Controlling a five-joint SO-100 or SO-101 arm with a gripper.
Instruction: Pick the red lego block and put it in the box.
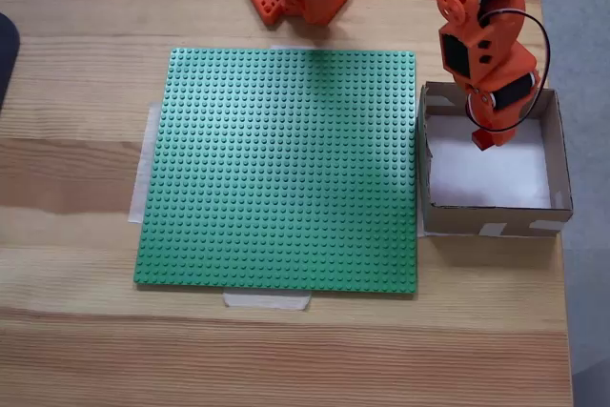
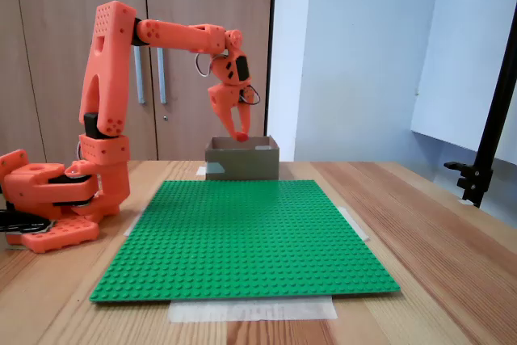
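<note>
Fingers (image 1: 484,136) seen closed on red lego block (image 1: 483,140), held above box (image 1: 491,216) interior, near its back wall; white bottom straight below, so only a drop is needed; long axis of block can't be told

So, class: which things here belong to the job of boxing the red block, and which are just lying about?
Belong to the job:
- red block, held in the gripper above the box
- box

Just lying about:
- green baseplate
- tape strips at its edges
- black clamp at the table's edge
</note>
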